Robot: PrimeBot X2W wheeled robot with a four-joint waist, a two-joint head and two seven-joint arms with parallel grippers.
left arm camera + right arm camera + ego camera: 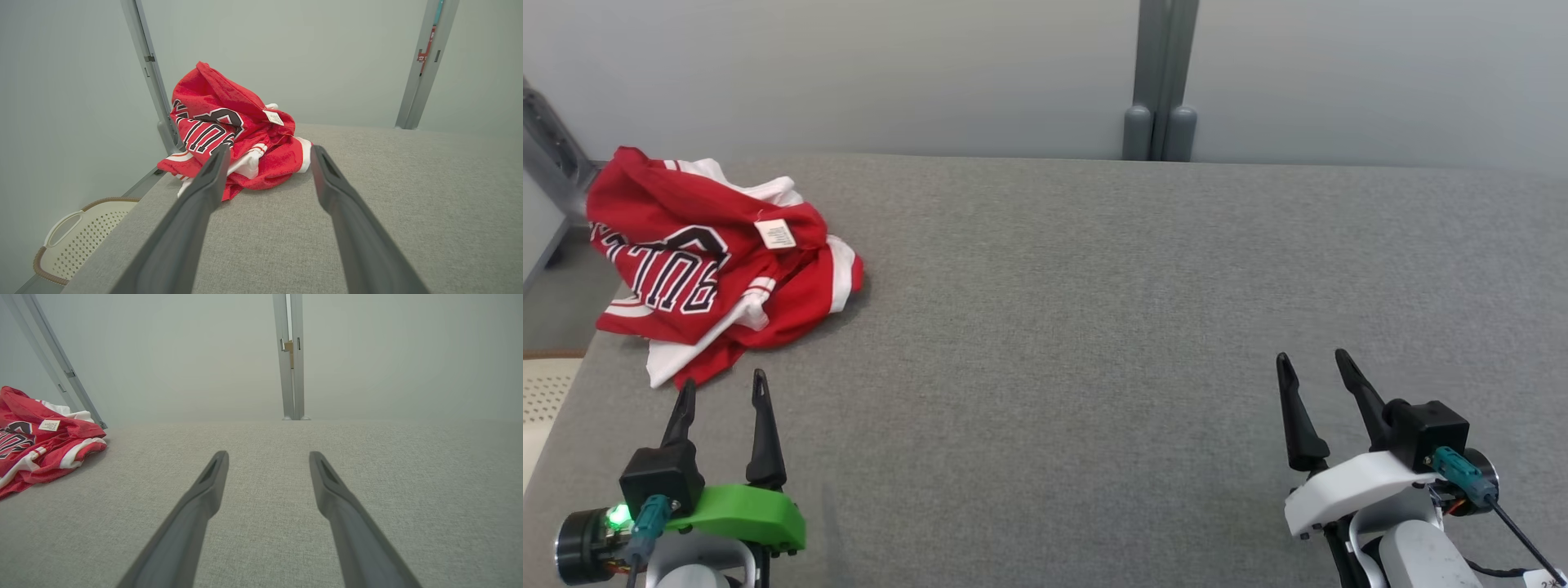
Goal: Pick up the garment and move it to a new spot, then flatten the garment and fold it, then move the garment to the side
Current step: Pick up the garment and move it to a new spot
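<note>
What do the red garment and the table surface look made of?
Garment: likely thin synthetic jersey mesh, slightly shiny, judging by its fine pitted texture and soft crumples. Table surface: grey woven fabric covering, matte, with visible weave grain.

You have free passage over the middle and right of the grey counter (pixel 1094 327), from the near edge to the back wall (pixel 849 73). The crumpled red and white garment (pixel 711 261) heaps up in the far left corner, just ahead of your left gripper (pixel 724 378) with its jaws apart, and near a slanted corner post (pixel 151 81). The wall and its upright grey post (pixel 1164 82) close off the far edge, and a perforated basket (pixel 81 232) sits below the counter's left edge.
</note>
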